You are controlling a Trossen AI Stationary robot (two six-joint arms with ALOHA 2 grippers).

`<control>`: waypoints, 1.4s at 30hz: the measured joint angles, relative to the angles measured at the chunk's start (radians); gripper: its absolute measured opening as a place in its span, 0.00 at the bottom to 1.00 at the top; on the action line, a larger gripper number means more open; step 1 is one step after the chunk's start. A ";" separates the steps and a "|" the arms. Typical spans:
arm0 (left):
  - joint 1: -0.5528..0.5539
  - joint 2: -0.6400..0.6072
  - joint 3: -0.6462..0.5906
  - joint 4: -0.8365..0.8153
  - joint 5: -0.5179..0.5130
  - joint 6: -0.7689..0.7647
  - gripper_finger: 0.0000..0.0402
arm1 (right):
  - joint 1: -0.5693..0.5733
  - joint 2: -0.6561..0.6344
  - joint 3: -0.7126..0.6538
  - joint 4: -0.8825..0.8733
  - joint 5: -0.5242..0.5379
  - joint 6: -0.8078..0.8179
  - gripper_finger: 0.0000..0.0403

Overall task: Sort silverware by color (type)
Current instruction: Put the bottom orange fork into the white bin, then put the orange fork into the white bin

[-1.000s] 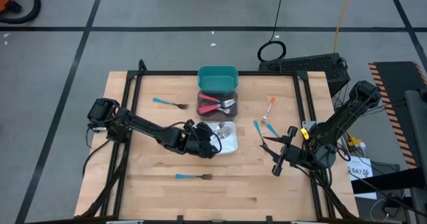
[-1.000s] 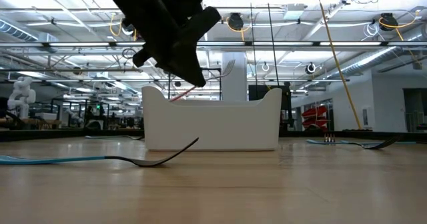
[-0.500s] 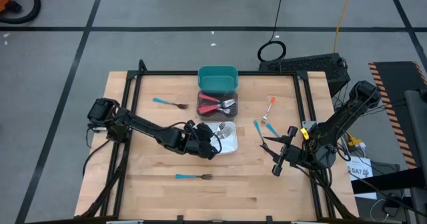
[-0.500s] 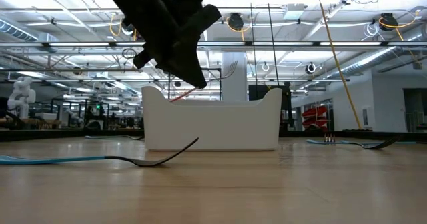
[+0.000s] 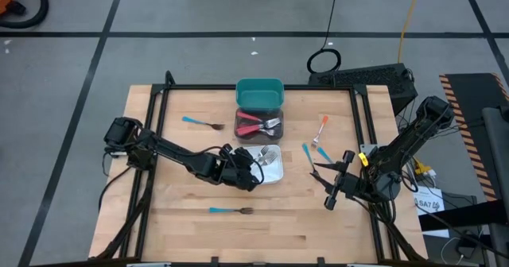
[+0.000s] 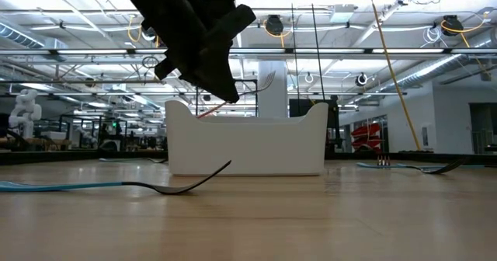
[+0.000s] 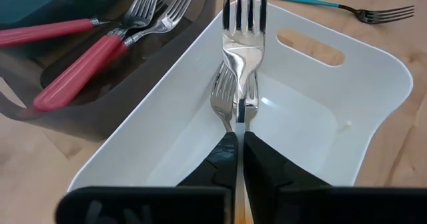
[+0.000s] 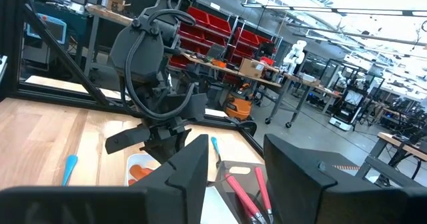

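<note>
My left gripper is shut on a fork over the white bin, at the table's middle. In the low view the gripper hangs above the bin's left end. A second silver head shows under the held one, inside the bin. Red-handled forks lie in the dark bin, with the teal bin behind it. Blue forks lie flat on the wood. My right gripper waits open near the table's right edge. My left gripper pinches the fork by its neck, just behind the silver head, between its two fingers. The fork runs on along the fingers, tines pointing away from them. It is lifted clear above the white bin's inside, and in the low view its tines tilt upward.
An orange-handled fork and two blue ones lie on the right half, just ahead of my right gripper. The three bins stand in a row from the far edge to the middle. Black frame rails run along the table's sides.
</note>
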 joint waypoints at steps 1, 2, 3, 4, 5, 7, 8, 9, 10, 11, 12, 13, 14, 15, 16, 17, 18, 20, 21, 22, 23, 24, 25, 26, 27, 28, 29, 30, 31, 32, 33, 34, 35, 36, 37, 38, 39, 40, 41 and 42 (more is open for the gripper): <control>0.000 0.000 0.000 0.000 0.000 0.000 0.07 | 0.000 0.000 0.000 0.000 0.000 0.000 0.35; 0.000 0.000 0.000 0.000 0.000 0.000 0.09 | 0.000 0.000 0.000 0.000 0.000 0.000 0.35; 0.000 0.000 0.000 0.000 0.000 0.000 0.10 | 0.000 0.000 0.000 0.000 0.000 0.000 0.35; 0.000 0.000 0.000 0.000 0.000 0.000 0.12 | 0.000 0.000 0.000 0.000 0.000 0.000 0.35; 0.000 0.000 0.000 0.000 0.000 0.000 0.13 | 0.000 0.000 0.000 0.000 0.000 0.000 0.35; 0.000 0.000 0.000 0.000 0.000 0.001 0.14 | 0.000 0.000 0.000 0.000 0.000 -0.003 0.35; 0.000 0.000 0.000 0.001 0.000 0.001 0.14 | 0.000 0.000 0.000 0.000 0.000 -0.003 0.35; 0.000 0.000 0.000 0.001 -0.002 0.001 0.14 | 0.000 0.000 0.000 0.000 0.000 -0.003 0.35; 0.000 0.000 0.000 0.001 -0.006 0.001 0.14 | 0.000 0.000 0.000 0.000 0.000 -0.003 0.35; 0.000 0.000 0.000 0.002 -0.012 0.001 0.14 | 0.000 0.000 0.000 0.000 0.000 -0.003 0.35; 0.000 0.000 0.000 0.002 -0.020 0.001 0.14 | 0.000 0.000 0.000 0.000 0.000 -0.003 0.35; 0.000 0.000 0.000 0.002 -0.023 0.002 0.14 | 0.000 0.000 0.000 0.000 0.000 -0.003 0.35; 0.000 0.000 0.000 0.003 -0.024 0.002 0.14 | 0.000 0.000 0.000 0.000 0.001 -0.003 0.35; 0.000 0.000 0.000 0.003 -0.025 0.002 0.14 | 0.000 0.000 0.000 0.000 0.002 -0.003 0.35; 0.000 0.000 0.000 0.003 -0.025 0.003 0.14 | 0.000 0.000 0.000 -0.005 0.005 -0.003 0.35; 0.000 0.000 0.000 0.005 -0.026 0.003 0.14 | -0.001 0.000 0.000 -0.013 0.007 -0.002 0.35; 0.000 0.000 0.000 0.009 -0.027 0.006 0.14 | -0.005 0.000 0.000 -0.024 0.010 0.003 0.35; 0.000 0.000 0.000 0.023 -0.027 0.021 0.14 | -0.021 0.000 0.001 -0.056 0.038 0.042 0.35; 0.000 0.000 0.000 0.034 -0.027 0.031 0.14 | -0.035 0.000 0.001 -0.077 0.055 0.073 0.35; 0.000 0.000 0.000 0.043 -0.027 0.041 0.14 | -0.052 0.000 0.001 -0.109 0.061 0.106 0.35; 0.000 0.000 0.000 0.050 -0.027 0.052 0.14 | -0.070 0.000 0.001 -0.140 0.061 0.136 0.35; 0.000 0.000 0.000 0.057 -0.026 0.068 0.14 | -0.089 0.000 0.001 -0.173 0.057 0.161 0.35; 0.000 0.000 0.000 0.060 -0.018 0.087 0.14 | -0.109 0.000 0.001 -0.206 0.056 0.188 0.35; 0.000 0.000 0.000 0.060 -0.005 0.108 0.14 | -0.132 0.000 0.001 -0.239 0.054 0.216 0.34; 0.000 0.000 0.000 0.060 0.008 0.126 0.14 | -0.159 0.000 0.001 -0.277 0.048 0.243 0.33; 0.000 0.000 0.000 0.059 0.018 0.143 0.14 | -0.188 -0.001 0.001 -0.319 0.017 0.267 0.32; 0.000 0.000 0.000 0.060 0.025 0.157 0.14 | -0.224 -0.003 0.001 -0.356 -0.032 0.285 0.31; 0.000 0.000 0.000 0.059 0.028 0.168 0.14 | -0.265 -0.007 0.001 -0.390 -0.088 0.300 0.30; 0.000 0.000 0.000 0.059 0.035 0.179 0.14 | -0.308 -0.015 0.001 -0.422 -0.156 0.314 0.29; 0.000 0.000 0.000 0.059 0.043 0.185 0.14 | -0.355 -0.024 0.002 -0.449 -0.223 0.323 0.29; 0.000 0.000 0.000 0.056 0.051 0.189 0.14 | -0.399 -0.034 0.010 -0.496 -0.283 0.337 0.28; 0.000 0.000 0.000 0.054 0.055 0.193 0.14 | -0.438 -0.045 0.020 -0.544 -0.333 0.350 0.28; 0.000 0.000 0.000 0.053 0.058 0.200 0.14 | -0.474 -0.054 0.032 -0.594 -0.364 0.360 0.28; 0.000 0.000 0.000 0.054 0.060 0.204 0.14 | -0.506 -0.063 0.045 -0.643 -0.391 0.365 0.27; -0.002 0.000 0.000 0.053 0.060 0.209 0.14 | -0.535 -0.071 0.062 -0.689 -0.416 0.365 0.27; -0.005 0.000 0.000 0.052 0.060 0.214 0.14 | -0.564 -0.079 0.081 -0.736 -0.438 0.363 0.27; -0.005 0.000 0.000 0.052 0.060 0.224 0.14 | -0.591 -0.084 0.101 -0.793 -0.460 0.363 0.27; -0.005 0.000 0.000 0.052 0.060 0.236 0.14 | -0.620 -0.088 0.121 -0.855 -0.483 0.362 0.27; -0.005 0.000 0.000 0.053 0.061 0.252 0.14 | -0.648 -0.089 0.143 -0.915 -0.508 0.359 0.27; -0.005 0.000 0.000 0.052 0.061 0.271 0.14 | -0.674 -0.089 0.162 -0.974 -0.536 0.343 0.27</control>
